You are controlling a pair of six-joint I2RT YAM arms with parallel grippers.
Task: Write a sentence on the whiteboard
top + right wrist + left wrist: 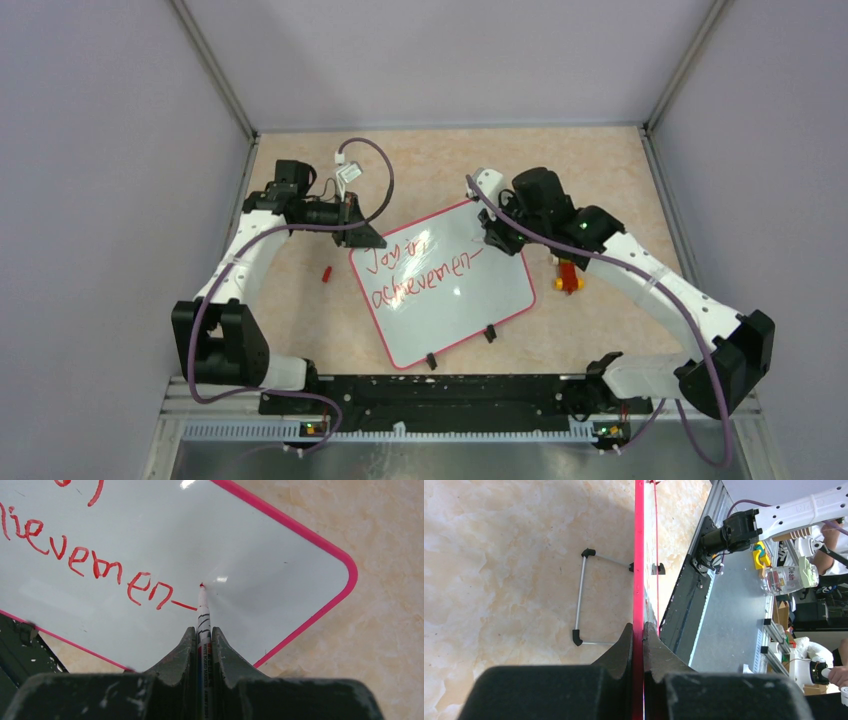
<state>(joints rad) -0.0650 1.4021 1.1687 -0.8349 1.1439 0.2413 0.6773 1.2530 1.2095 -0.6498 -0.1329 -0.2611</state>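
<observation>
The whiteboard (460,300), white with a red-pink frame, lies tilted in the middle of the table. Red marker words (420,265) on it read "Joy in" and "achievemen" with a dash after. My left gripper (362,237) is shut on the board's far left corner; in the left wrist view the fingers (626,645) clamp the red frame edge (639,555). My right gripper (497,237) is shut on a white marker (203,617), whose red tip is just off the board (280,580), above the dash after the last letters (145,587).
A small red cap (326,272) lies on the table left of the board. A yellow and red object (567,277) lies right of the board. A wire leg (581,600) of the board shows underneath. Grey walls enclose the table on three sides.
</observation>
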